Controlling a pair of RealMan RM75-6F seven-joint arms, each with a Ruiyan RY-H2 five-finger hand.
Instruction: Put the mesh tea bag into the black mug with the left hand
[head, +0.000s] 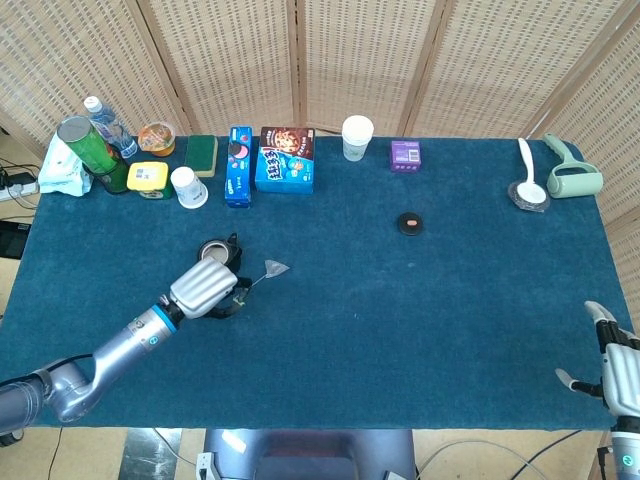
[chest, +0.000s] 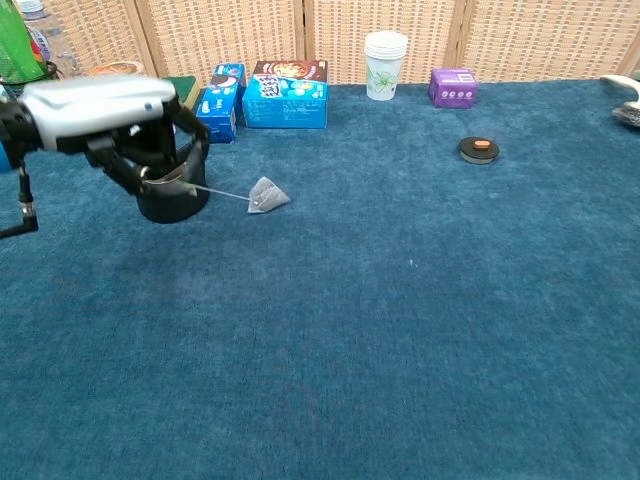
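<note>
The mesh tea bag (head: 275, 267) (chest: 268, 195) lies on the blue cloth, its string running left to my left hand (head: 205, 289) (chest: 115, 115). That hand is raised off the table and pinches the string's tag end between its fingertips. The black mug (head: 217, 252) (chest: 175, 196) stands just behind and below the hand, partly hidden by it in both views. My right hand (head: 618, 364) hangs at the table's near right corner, fingers apart, holding nothing.
Along the back edge stand a white cup (head: 188, 186), blue snack boxes (head: 284, 159), a paper cup (head: 356, 137) and a purple box (head: 405, 155). A small black disc (head: 409, 223) lies mid-table. A scouring brush and lint roller (head: 572, 178) sit far right.
</note>
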